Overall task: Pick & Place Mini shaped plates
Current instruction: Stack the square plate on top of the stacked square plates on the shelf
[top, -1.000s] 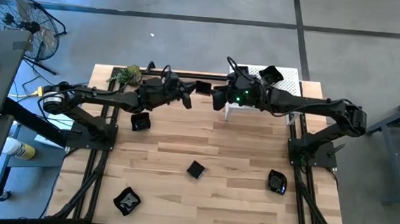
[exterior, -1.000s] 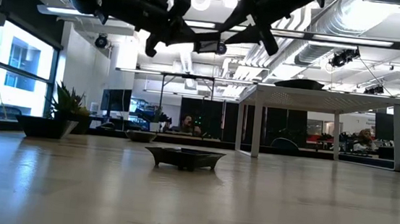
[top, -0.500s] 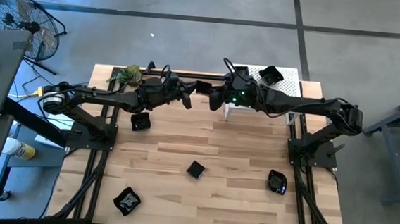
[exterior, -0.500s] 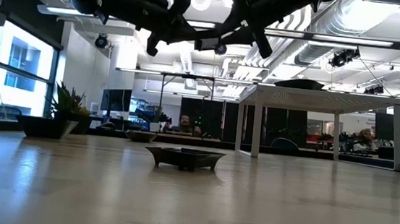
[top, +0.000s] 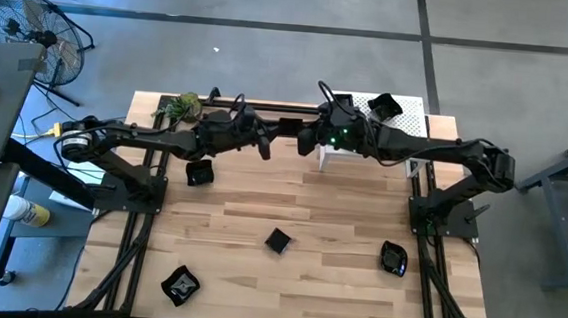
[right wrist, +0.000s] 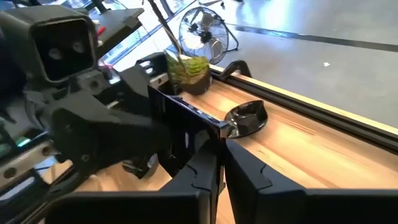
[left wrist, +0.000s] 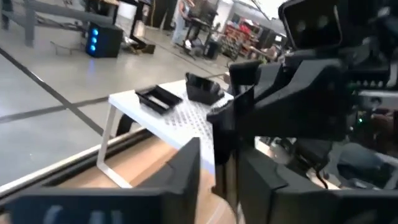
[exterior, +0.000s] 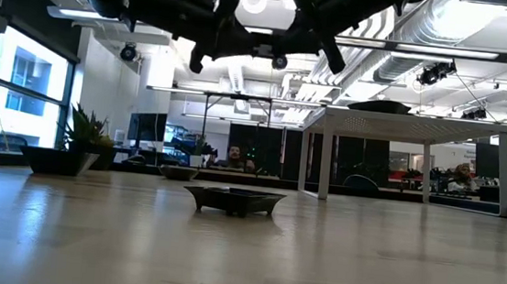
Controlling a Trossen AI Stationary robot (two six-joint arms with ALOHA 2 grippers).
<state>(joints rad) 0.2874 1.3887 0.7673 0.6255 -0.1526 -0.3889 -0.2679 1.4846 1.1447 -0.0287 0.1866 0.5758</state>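
Handover mid-air above the counter's (top: pixel 290 215) far edge: right claw (top: pixel 304 136) pinches the square plate (top: pixel 288 126); left claw (top: pixel 266 138) looks spread beside it, hard to confirm. Best to keep the plate level, back left clear, then carry to the white rack (top: pixel 407 118).

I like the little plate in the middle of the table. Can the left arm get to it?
Probably yes. That plate lies alone on the bare table, nothing near it. The left end effector is up high at the far edge and must come down first.
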